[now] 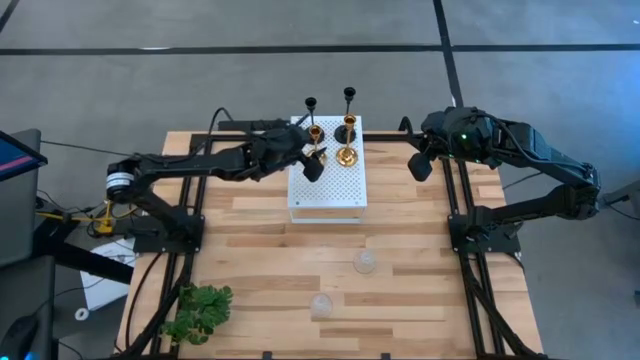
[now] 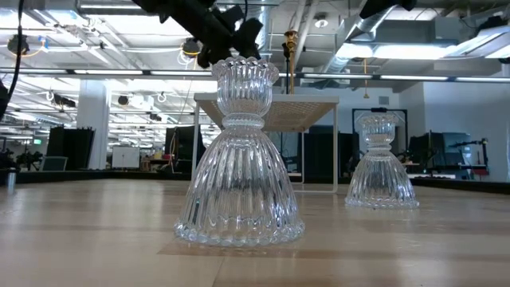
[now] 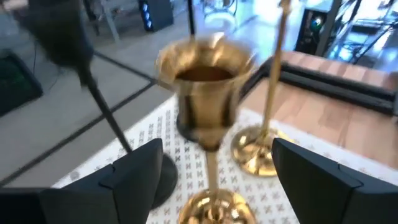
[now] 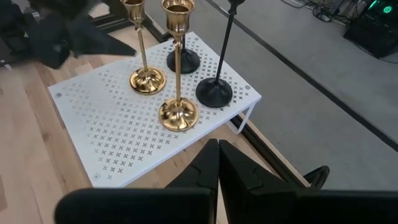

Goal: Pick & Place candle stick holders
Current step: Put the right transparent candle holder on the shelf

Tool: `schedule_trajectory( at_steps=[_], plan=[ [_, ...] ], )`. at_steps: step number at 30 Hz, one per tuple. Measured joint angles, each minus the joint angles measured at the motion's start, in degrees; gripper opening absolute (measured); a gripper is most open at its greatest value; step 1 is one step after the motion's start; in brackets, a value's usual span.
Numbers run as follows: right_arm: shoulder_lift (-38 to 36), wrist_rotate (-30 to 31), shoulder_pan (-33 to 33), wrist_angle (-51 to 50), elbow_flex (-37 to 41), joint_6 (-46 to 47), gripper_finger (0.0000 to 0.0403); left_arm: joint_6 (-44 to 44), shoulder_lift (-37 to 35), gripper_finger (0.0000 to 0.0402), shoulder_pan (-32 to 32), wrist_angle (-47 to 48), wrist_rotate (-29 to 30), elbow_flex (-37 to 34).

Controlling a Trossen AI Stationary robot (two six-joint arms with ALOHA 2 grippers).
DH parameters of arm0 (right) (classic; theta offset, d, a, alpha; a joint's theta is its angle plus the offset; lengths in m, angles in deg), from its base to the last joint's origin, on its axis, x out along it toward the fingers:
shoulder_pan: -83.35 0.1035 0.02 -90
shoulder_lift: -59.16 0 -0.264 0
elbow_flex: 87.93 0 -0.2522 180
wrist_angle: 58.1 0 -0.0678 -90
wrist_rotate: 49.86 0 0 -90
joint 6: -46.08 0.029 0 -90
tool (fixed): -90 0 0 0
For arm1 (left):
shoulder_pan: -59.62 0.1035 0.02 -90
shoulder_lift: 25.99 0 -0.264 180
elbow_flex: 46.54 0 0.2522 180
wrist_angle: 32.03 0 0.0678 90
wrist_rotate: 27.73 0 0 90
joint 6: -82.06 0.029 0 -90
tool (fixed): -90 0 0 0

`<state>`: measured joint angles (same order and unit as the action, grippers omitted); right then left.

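The gold holder (image 3: 208, 99) stands on the white board (image 1: 328, 190), at 12 o'clock on the desk (image 1: 400, 290). Your left pincer (image 3: 211, 177) is spread around its stem, ready to pinch. Your right pincer (image 4: 217, 165), pressed together, waits at 2 o'clock.

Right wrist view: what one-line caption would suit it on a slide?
Two gold candle holders and two black ones stand on a white perforated board, seen past the shut right end effector.
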<state>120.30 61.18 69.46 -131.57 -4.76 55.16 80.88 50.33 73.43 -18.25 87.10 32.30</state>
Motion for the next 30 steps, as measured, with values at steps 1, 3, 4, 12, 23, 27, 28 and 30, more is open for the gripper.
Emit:
schedule_trajectory(
  at_steps=[1, 3, 4, 12, 23, 27, 28, 30],
  plan=[
    [0.0, 0.0, -0.02, 0.0, 0.0, 0.0, 0.0, 0.73, -0.53, 0.0301, -0.34, -0.44, 0.0, 0.02],
    [0.0, 0.02, -0.02, 0.01, 0.0, 0.0, 0.0, 0.95, -1.83, 0.0302, -1.03, 0.27, -0.01, 0.07],
    [0.0, 0.02, -0.02, 0.0, 0.0, 0.0, 0.0, 0.97, -2.47, 0.0302, -1.29, 0.34, -0.03, 0.07],
    [0.01, 0.02, -0.04, 0.02, 0.0, 0.0, 0.0, 0.97, -9.67, 0.0299, -6.62, 6.12, -0.04, 0.07],
    [0.02, -0.01, -0.03, 0.11, 0.0, 0.0, 0.0, 0.95, -20.04, 0.0272, -14.23, 12.31, -0.05, 0.07],
    [0.0, -0.04, 0.0, 0.11, 0.0, 0.0, 0.0, 0.93, -22.7, 0.0249, -17.05, 13.97, -0.02, 0.07],
    [0.02, -0.1, 0.0, 0.11, 0.0, 0.0, 0.0, 0.95, -23.31, 0.0241, -17.76, 14.73, -0.07, 0.07],
    [0.0, -0.85, 0.0, 0.11, 0.0, 0.0, 0.0, 0.93, -24.0, 0.0225, -19.0, 14.75, -0.03, 0.07]
  ],
)
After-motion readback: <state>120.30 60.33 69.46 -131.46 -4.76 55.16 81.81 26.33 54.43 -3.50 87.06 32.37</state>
